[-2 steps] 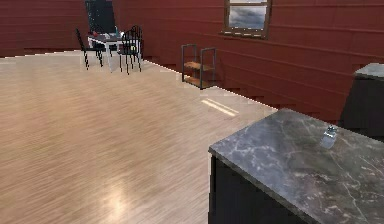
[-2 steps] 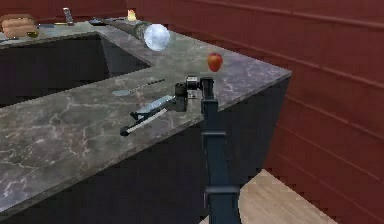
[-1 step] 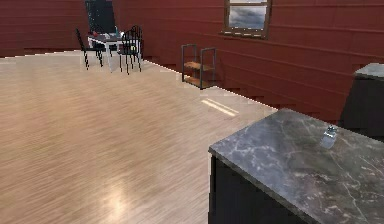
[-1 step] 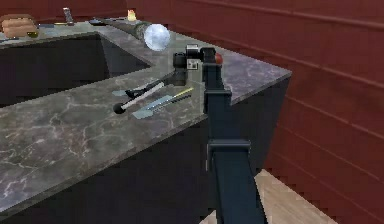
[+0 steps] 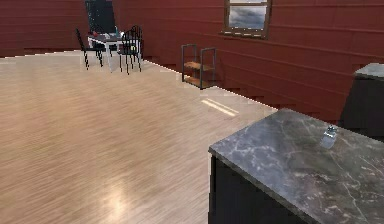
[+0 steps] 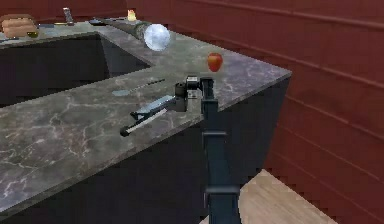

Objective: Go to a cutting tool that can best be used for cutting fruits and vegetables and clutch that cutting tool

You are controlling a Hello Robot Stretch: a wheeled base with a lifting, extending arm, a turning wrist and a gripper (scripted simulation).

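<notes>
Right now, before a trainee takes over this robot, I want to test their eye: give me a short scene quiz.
1. True or false: a red round fruit sits on the dark marble counter.
2. In the forward view, what stands against the red wall? A) an open metal shelf unit B) a sofa C) a bed
3. Can one tell whether the gripper holds the long grey knife-like tool lying on the counter?
Key: 1 true; 2 A; 3 yes, it is not held: the tool lies on the counter at the gripper.
</notes>
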